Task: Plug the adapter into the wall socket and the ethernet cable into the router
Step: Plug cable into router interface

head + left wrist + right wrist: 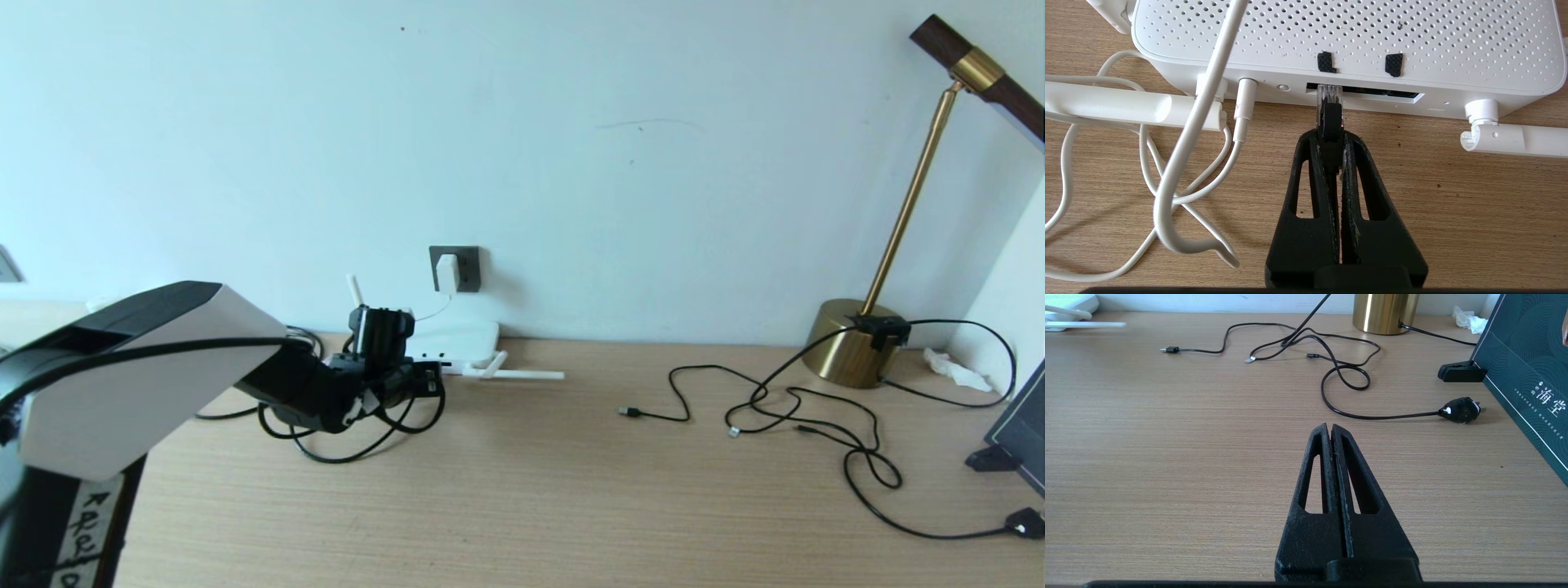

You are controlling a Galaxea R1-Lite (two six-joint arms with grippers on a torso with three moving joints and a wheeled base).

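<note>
Ethernet cable [1329, 116], one, clenched by left tool [1331, 136] at one router [1347, 36].

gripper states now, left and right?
Left gripper: shut on the ethernet cable, plug tip at the router port.
Right gripper: shut, empty.

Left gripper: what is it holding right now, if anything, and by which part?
The left gripper is shut on the ethernet cable, pinching its black plug body just behind the clear tip, which is at the router port.
</note>
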